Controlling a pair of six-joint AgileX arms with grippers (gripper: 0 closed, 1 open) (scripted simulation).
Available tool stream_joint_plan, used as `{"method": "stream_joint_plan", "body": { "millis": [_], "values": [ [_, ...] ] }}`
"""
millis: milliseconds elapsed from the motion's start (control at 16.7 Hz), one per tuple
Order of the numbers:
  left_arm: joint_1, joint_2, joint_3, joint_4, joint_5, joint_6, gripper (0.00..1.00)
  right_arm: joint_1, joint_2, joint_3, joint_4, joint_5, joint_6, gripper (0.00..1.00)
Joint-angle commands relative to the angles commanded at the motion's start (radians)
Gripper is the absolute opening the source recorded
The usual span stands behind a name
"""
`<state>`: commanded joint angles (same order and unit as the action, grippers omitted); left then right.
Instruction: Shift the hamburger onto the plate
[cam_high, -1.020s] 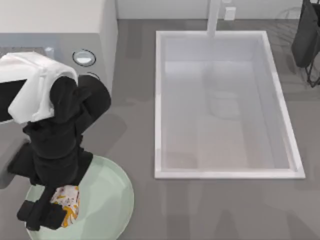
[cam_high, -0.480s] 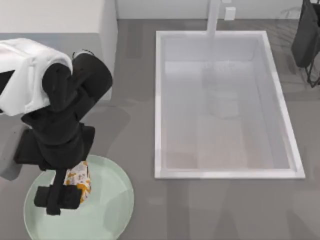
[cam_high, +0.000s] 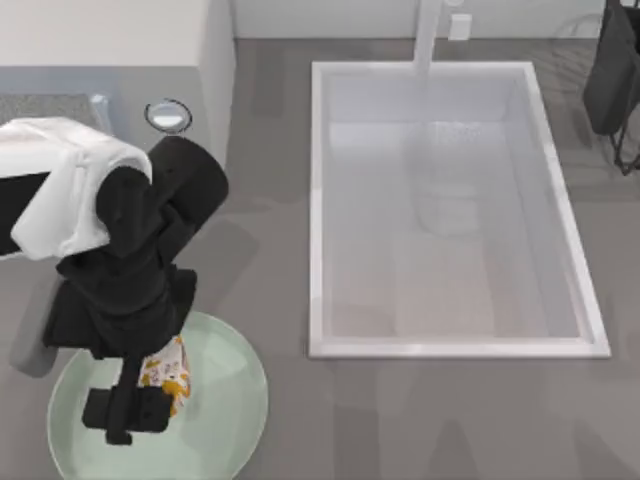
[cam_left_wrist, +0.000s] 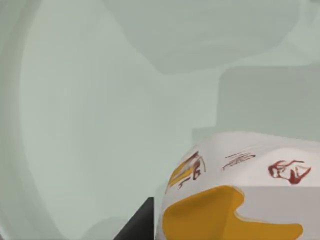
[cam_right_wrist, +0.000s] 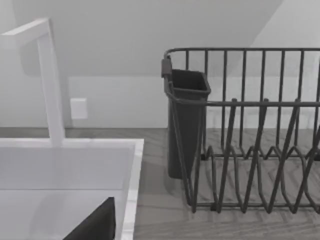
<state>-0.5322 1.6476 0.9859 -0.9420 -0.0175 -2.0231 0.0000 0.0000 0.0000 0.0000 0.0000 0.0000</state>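
L gripper (cam_high: 140, 408) over plate (cam_high: 225, 400), jaws clamped on hamburger (cam_high: 166, 372). R arm parked top right by sink (cam_high: 318, 200); its jaws: can't tell.

My left arm (cam_high: 130, 270) is bulky matte black, rounded at the joints, with a white boxy segment

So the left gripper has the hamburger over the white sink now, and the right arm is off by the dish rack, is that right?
Not quite. The left gripper has the hamburger over the pale green plate, not the sink; the top view shows this, with the sink well off to the right. The rest stands: the right wrist view looks onto the dish rack.
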Motion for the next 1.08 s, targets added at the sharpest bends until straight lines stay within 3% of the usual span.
{"method": "stream_joint_plan", "body": {
  "millis": [360,1080],
  "values": [
    [0.0,0.02,-0.035,0.042,0.0,-0.002,0.0,0.0,0.0,0.0,0.0,0.0,0.0,1.0],
    [0.0,0.02,-0.035,0.042,0.0,-0.002,0.9,0.0,0.0,0.0,0.0,0.0,0.0,1.0]
  ]
}}
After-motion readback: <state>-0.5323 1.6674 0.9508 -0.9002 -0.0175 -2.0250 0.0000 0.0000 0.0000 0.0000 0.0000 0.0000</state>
